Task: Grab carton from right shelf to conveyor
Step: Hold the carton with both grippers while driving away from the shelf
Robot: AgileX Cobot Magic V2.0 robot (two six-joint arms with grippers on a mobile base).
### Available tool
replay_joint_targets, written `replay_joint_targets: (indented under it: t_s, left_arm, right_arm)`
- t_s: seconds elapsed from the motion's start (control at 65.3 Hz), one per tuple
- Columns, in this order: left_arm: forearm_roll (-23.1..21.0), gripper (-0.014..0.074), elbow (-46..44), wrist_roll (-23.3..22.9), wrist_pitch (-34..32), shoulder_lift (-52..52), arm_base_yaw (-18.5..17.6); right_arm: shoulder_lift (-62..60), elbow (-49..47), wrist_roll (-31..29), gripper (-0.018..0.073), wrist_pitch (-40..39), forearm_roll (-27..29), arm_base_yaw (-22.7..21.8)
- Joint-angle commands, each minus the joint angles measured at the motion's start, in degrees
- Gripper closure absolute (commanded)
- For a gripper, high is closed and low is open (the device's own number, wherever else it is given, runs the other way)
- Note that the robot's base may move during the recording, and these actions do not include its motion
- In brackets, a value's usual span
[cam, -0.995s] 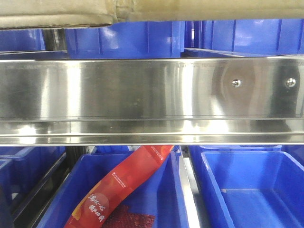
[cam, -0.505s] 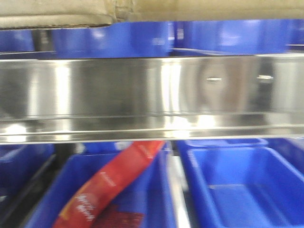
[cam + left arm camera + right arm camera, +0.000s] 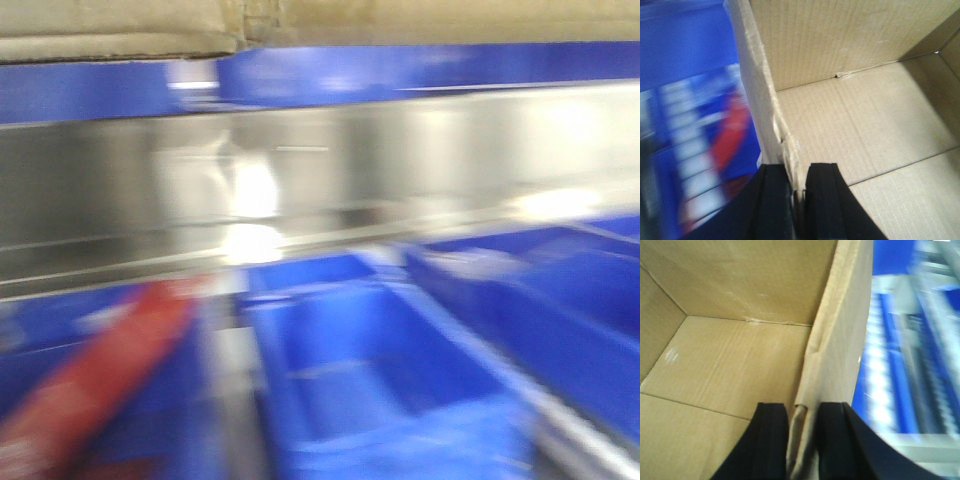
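A: Shelf rail [image 3: 400,160] is logged across the front view, with blue bins [image 3: 350,370] below it. All of it is smeared. Where is the carton placed?

B: The carton [image 3: 865,125] is held up between both arms, open and empty. The tan band along the top of the front view is taken to be its underside. No conveyor is seen.

A: Grips?

B: The left wall [image 3: 762,100] is pinched by the left gripper [image 3: 799,200], one finger inside and one outside. The right wall [image 3: 840,340] is pinched likewise by the right gripper [image 3: 802,440]. The cardboard is creased at both pinches.

A: Risks noted?

B: The walls are thin and buckled at the grips. If the arms are drawn apart or swung unevenly, a wall could be torn or slipped free and the carton dropped. On a tight swing, a corner could be caught on the rail.

A: Room?

B: Rail and bins are judged near in front. Side clearance cannot be told through the blur. A red packet [image 3: 90,380] is noted at lower left among the bins, apart from the carton.
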Motion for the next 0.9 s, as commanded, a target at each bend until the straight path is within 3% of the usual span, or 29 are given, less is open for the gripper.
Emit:
replay_joint_targets:
  t_s: [0.0, 0.888]
  left_arm:
    - [0.18, 0.0606, 0.01, 0.6, -1.6, -0.3, -0.32]
    - [0.28, 0.0606, 0.01, 0.6, -1.6, -0.3, -0.32]
  right_arm:
    - [-1.1, -0.53, -0.87, 0.0628, -3.37, 1.53, 0.28]
    - [-1.1, -0.53, -0.87, 0.0628, -3.37, 1.53, 0.28]
